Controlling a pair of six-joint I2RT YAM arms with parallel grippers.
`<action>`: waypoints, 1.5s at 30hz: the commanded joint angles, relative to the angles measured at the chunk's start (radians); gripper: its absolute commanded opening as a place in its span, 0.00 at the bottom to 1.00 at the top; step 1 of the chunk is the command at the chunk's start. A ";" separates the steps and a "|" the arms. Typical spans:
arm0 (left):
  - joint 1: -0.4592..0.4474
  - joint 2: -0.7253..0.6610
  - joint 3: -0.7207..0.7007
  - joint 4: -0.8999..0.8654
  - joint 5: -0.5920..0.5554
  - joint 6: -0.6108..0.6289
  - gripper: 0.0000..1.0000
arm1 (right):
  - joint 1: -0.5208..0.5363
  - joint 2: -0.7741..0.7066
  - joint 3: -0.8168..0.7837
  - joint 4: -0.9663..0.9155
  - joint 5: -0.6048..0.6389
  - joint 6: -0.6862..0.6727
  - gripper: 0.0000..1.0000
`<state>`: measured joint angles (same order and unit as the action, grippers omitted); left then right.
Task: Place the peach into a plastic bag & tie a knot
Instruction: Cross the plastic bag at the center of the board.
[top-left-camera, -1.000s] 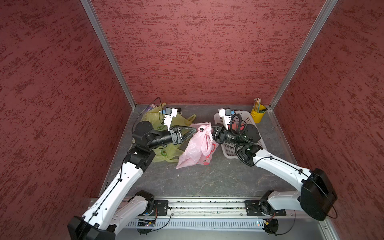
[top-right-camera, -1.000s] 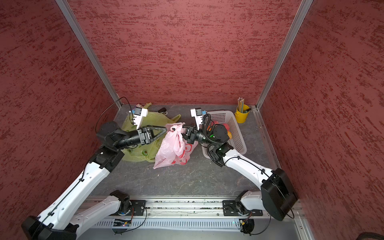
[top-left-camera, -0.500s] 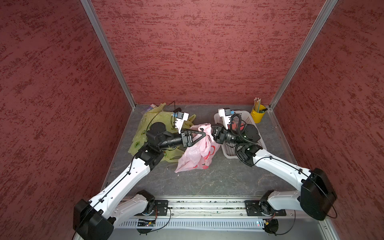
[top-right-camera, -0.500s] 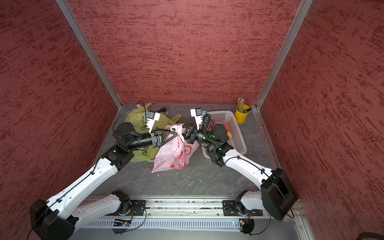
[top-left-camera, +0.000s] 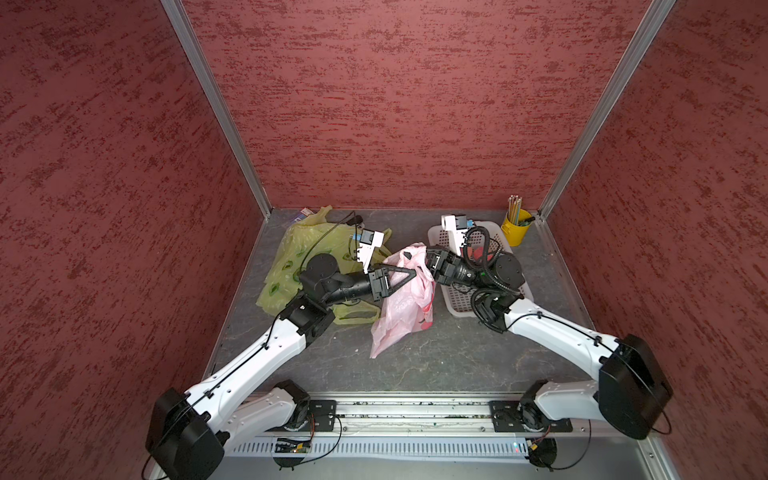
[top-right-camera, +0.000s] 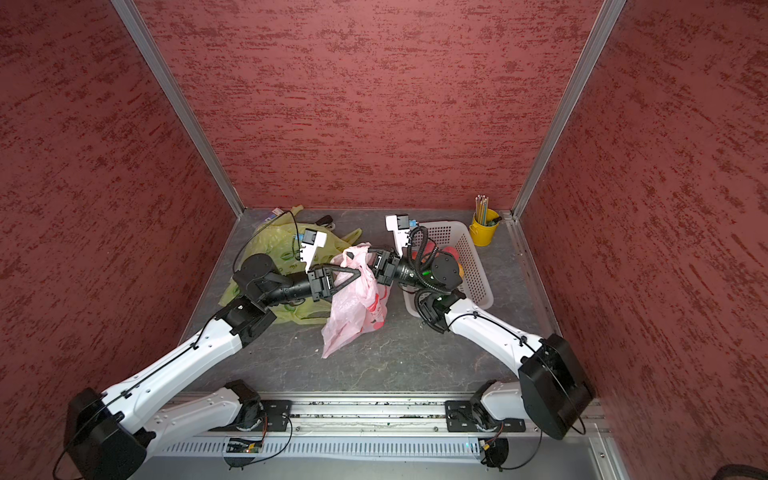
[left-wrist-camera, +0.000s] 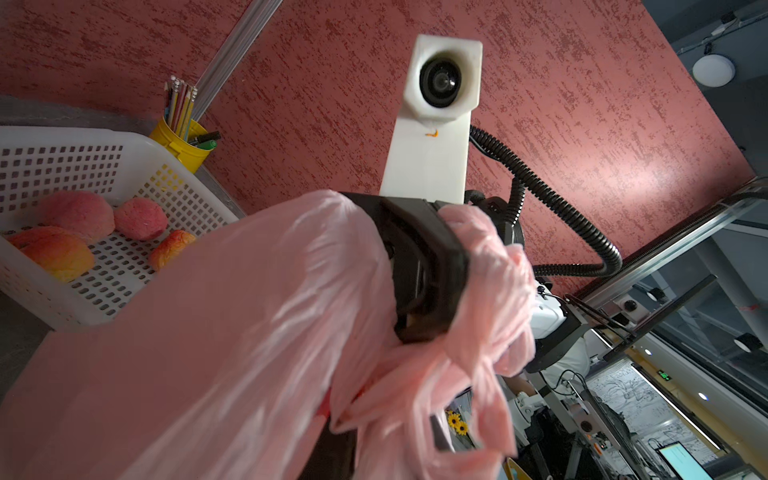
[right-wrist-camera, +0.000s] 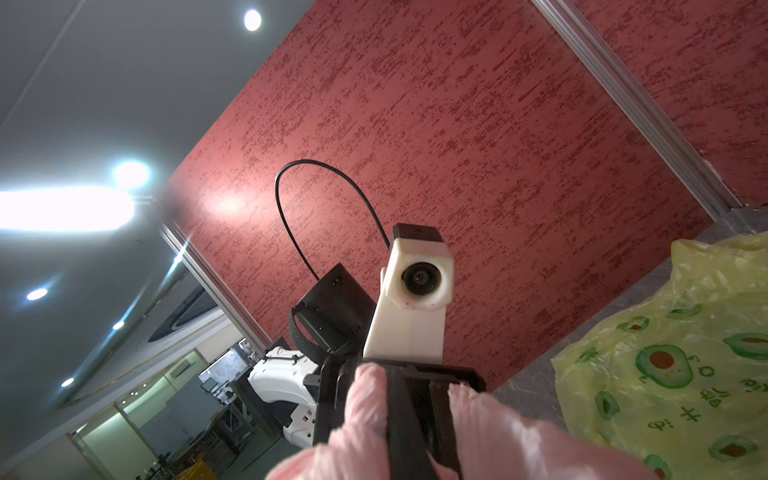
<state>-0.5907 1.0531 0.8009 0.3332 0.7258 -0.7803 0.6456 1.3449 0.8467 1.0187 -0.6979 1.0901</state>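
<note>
Left gripper (top-left-camera: 412, 272) has pushed in since a second ago; I see it pinching the pink plastic bag (top-left-camera: 399, 316), while the right gripper (top-left-camera: 430, 257) stays clamped on it.

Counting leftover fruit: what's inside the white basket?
Four pink-orange fruits lie in the basket. The pink bag hides part of it in the left wrist view, and the right arm covers much of it in both top views; more may be hidden.
</note>
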 joint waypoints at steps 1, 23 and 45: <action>-0.001 0.033 -0.032 0.088 -0.048 -0.022 0.18 | 0.010 0.006 -0.020 0.188 0.040 0.129 0.00; -0.016 0.207 -0.097 0.432 -0.103 -0.160 0.00 | 0.054 0.046 -0.028 0.346 0.072 0.239 0.00; 0.062 0.223 -0.080 0.353 0.013 -0.191 0.02 | 0.051 0.061 0.061 0.252 -0.047 0.201 0.00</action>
<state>-0.5449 1.2507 0.7136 0.8482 0.7879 -0.9771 0.6582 1.4551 0.8429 1.2392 -0.6506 1.3228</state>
